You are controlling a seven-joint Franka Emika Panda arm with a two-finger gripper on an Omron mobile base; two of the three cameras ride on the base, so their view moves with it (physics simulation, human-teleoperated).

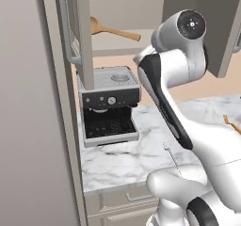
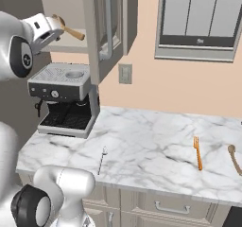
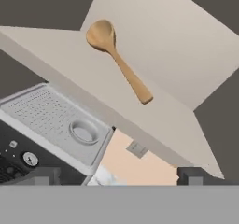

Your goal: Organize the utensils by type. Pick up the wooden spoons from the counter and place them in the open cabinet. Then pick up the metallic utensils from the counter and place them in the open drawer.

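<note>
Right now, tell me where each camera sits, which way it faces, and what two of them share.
Left base view: behind the arm's left, facing the coffee machine; white arm at right.
Right base view: behind its right, over the counter with orange fork; arm at left.
Hand view: on the hand, facing the cabinet shelf; tool fingertips below.
Shared: all show the large wooden spoon on the shelf.

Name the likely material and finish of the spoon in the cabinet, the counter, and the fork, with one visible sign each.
Spoon: probably wood, matte; even light-brown colour, no shine.
Counter: looks like polished marble; white with grey veins.
Fork: unclear; flat orange, with no metallic glint, so it could be coated metal or plastic.
</note>
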